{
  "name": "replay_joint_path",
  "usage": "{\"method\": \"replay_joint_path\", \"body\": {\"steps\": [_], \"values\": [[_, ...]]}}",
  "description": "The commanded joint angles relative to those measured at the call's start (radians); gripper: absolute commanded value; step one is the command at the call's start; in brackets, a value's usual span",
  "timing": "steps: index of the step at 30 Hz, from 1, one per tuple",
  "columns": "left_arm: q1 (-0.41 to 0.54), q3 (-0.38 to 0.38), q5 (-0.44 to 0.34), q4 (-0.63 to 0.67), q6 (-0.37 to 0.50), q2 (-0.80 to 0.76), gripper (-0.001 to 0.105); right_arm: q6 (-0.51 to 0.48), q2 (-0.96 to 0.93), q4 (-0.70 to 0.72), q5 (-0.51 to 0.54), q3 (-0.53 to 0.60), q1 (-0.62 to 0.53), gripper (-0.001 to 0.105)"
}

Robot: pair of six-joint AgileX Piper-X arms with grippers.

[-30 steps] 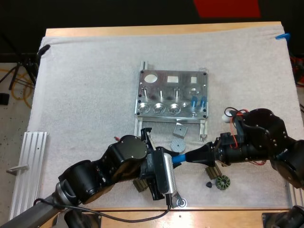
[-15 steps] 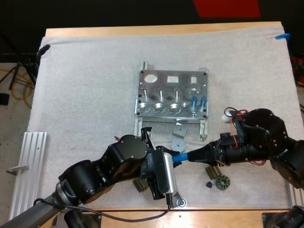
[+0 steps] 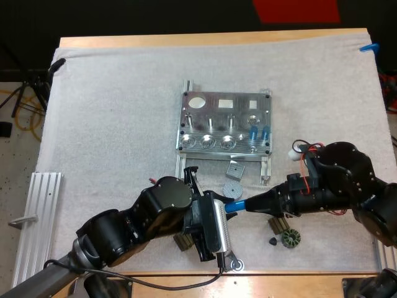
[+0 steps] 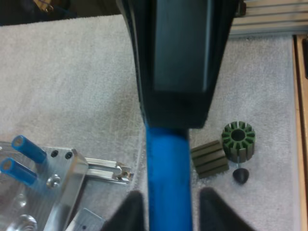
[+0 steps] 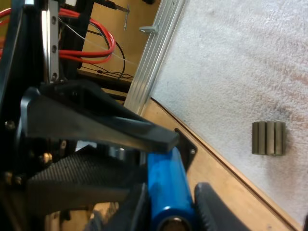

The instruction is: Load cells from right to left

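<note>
The right gripper (image 3: 242, 204) is clamped on one end of the blue cylinder (image 3: 231, 207), and the left gripper (image 3: 223, 208) pinches the other end. Just beyond them, a grey disc (image 3: 232, 188) and a square block (image 3: 235, 169) lie before the fixture (image 3: 224, 123). Beside the right gripper sit a ribbed block (image 4: 210, 159) and a toothed ring (image 4: 238, 141).

- The left arm (image 3: 118, 239) comes in from the near left corner, bent at the elbow, forearm angled toward the right.
- The right arm (image 3: 347, 183) is held well above the table, reaching leftward.
- The left gripper (image 3: 223, 211) and right gripper (image 3: 246, 203) meet tip to tip.
- Each clamps the blue cylinder (image 3: 233, 205) from both sides.
</note>
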Motion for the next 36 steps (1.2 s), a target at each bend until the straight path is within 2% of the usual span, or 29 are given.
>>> {"method": "replay_joint_path", "body": {"steps": [1, 2, 4, 5, 8, 12, 16, 20, 23, 27, 32, 36], "values": [[-0.003, -0.004, -0.007, -0.005, -0.024, -0.005, 0.045, -0.031, -0.001, 0.0, -0.002, -0.002, -0.004, 0.0], [-0.003, -0.004, -0.007, -0.005, -0.034, -0.005, 0.056, -0.045, -0.001, 0.0, -0.002, -0.002, -0.004, 0.0], [-0.003, -0.004, -0.009, -0.005, -0.057, -0.005, 0.065, -0.064, -0.001, 0.0, -0.002, -0.002, -0.004, 0.0], [-0.003, -0.004, -0.009, -0.005, -0.069, -0.005, 0.067, -0.076, -0.001, 0.0, 0.001, -0.002, -0.004, 0.0], [-0.003, -0.004, -0.013, -0.005, -0.081, -0.005, 0.066, -0.098, -0.001, 0.0, 0.031, -0.002, -0.004, 0.0], [-0.003, -0.006, -0.077, 0.005, -0.132, -0.014, 0.066, -0.125, -0.001, 0.0, 0.039, -0.002, -0.004, 0.0], [-0.003, -0.006, -0.193, 0.027, -0.236, -0.048, 0.066, -0.138, -0.001, 0.002, 0.053, -0.002, -0.004, 0.0], [-0.003, -0.006, -0.275, 0.045, -0.393, -0.094, 0.066, -0.191, -0.001, 0.026, 0.095, -0.002, -0.004, 0.0], [-0.003, -0.006, -0.306, 0.056, -0.491, -0.126, 0.066, -0.231, -0.001, 0.061, 0.123, -0.002, -0.004, 0.0], [-0.003, -0.006, -0.345, 0.069, -0.575, -0.149, 0.066, -0.279, -0.001, 0.11, 0.155, -0.002, -0.004, 0.0], [0.001, -0.006, -0.474, 0.172, -0.673, -0.16, 0.066, -0.318, -0.001, 0.162, 0.182, -0.004, -0.004, 0.0], [0.019, -0.006, -0.487, 0.247, -0.738, -0.16, 0.066, -0.362, -0.001, 0.194, 0.221, -0.021, -0.004, 0.0]]}}
